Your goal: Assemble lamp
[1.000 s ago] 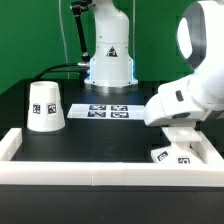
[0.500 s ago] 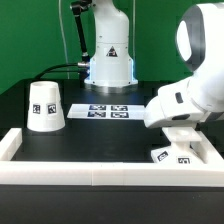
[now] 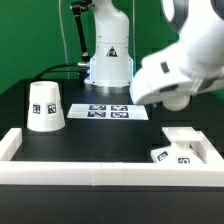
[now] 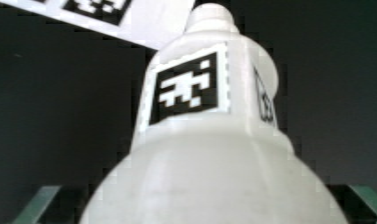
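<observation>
In the wrist view the white bulb (image 4: 211,130) fills the picture, its square tag facing the camera and its narrow end pointing away. My gripper (image 4: 203,208) is shut on its wide end, with only dark finger edges showing at either side. In the exterior view my arm (image 3: 175,70) is blurred and raised above the table at the right, with the bulb showing just below it. The flat square base (image 3: 183,142) lies at the front right corner. The cone-shaped shade (image 3: 45,106) stands at the left, wide end down.
The marker board (image 3: 110,111) lies at the table's middle back. The white rail frame (image 3: 100,172) runs along the front and both sides. A white tagged surface (image 4: 114,15) shows beyond the bulb's tip. The robot's pedestal (image 3: 108,60) stands behind.
My arm has risen from low over the base at the front right to well above the table. The base now shows uncovered. The shade has not moved.
</observation>
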`<act>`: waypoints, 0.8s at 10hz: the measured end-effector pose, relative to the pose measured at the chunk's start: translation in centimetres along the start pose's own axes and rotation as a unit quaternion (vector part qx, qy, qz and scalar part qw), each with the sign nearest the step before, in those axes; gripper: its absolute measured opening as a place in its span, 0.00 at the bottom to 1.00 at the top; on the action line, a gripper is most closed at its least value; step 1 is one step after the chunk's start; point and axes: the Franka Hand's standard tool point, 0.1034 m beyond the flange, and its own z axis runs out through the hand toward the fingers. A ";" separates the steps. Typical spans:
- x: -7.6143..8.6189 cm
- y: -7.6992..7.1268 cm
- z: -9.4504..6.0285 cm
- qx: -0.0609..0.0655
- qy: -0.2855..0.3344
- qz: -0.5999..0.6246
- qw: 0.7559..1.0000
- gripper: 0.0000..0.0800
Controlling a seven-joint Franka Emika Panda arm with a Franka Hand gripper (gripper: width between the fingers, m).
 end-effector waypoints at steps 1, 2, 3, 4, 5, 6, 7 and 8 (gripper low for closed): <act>-0.2 0.6 -1.1 0.005 0.004 0.002 1.000 0.72; 0.2 1.0 -1.6 0.005 0.018 0.004 1.000 0.72; 0.5 1.0 -1.5 0.003 0.031 0.004 1.000 0.72; 0.6 1.0 -1.6 0.002 0.034 0.004 0.999 0.72; 1.5 1.5 -1.9 0.001 0.061 -0.001 0.998 0.72; 2.1 2.3 -2.3 0.002 0.097 -0.003 0.995 0.72; 1.7 2.9 -3.9 -0.002 0.134 0.000 0.991 0.72; 1.0 3.1 -5.7 -0.007 0.166 -0.001 0.986 0.72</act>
